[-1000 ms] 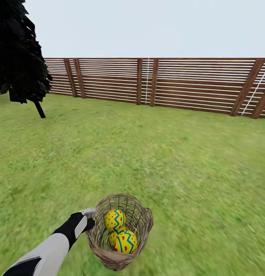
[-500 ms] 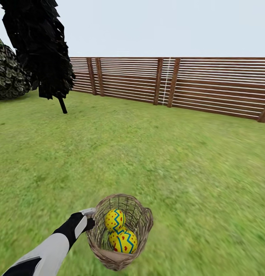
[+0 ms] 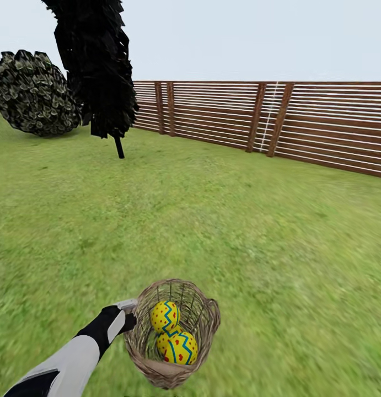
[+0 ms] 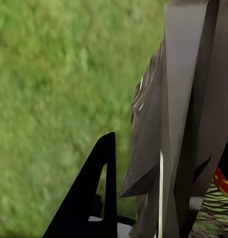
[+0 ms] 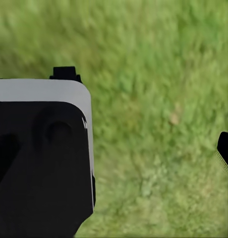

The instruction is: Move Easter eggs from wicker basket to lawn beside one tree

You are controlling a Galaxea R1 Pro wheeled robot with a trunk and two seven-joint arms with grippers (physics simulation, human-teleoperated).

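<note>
Left arm is reaching forward from the lower left of the head view, left gripper [image 3: 129,312] clenching on the rim of the small round brown wicker basket [image 3: 204,317], carrying it tilted over the bright green lawn [image 3: 240,220]. Rim is sitting between the fingers [image 4: 91,198]. Yellow zigzag-banded Easter eggs [image 3: 165,316]: two clearly showing inside, a third partly hidden between them. Right gripper [image 5: 143,148] is pointing at grass; can't tell its jaw state.

White left arm [image 3: 69,361], black wrist
</note>
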